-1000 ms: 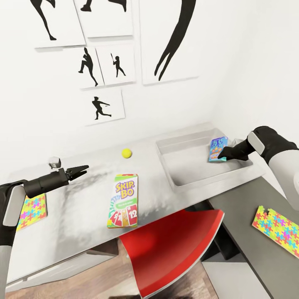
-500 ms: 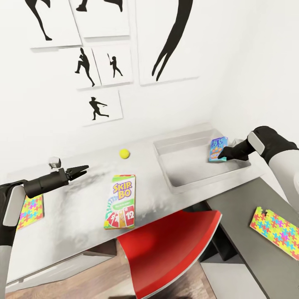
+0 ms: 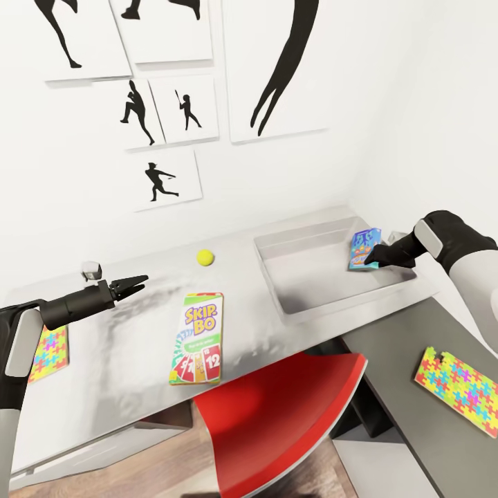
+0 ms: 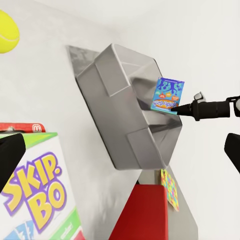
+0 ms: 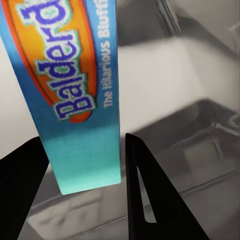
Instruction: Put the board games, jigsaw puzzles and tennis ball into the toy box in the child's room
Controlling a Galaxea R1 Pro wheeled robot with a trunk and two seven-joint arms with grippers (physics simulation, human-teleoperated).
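My right gripper (image 3: 371,263) is shut on the small blue board game (image 3: 363,248), holding it upright over the far right end of the grey toy box (image 3: 277,283). In the right wrist view the blue game (image 5: 75,100) sits between the two fingers (image 5: 150,195) above the toy box's floor (image 5: 195,125). The Skip-Bo board game (image 3: 198,337) lies flat on the table (image 3: 124,373), with the tennis ball (image 3: 204,258) behind it. One jigsaw puzzle (image 3: 48,353) lies at the left, another (image 3: 460,382) on the lower dark section. My left gripper (image 3: 138,282) hovers open, left of the Skip-Bo (image 4: 40,195).
A red chair (image 3: 277,422) is pushed under the table's front edge, between the Skip-Bo and the dark section. A white wall with black silhouette pictures (image 3: 166,180) runs right behind the table. A small grey object (image 3: 90,268) stands near my left forearm.
The whole picture has slid slightly left as the camera moved. Both arms and the held blue game have shifted slightly right relative to the table; the other toys keep their places.
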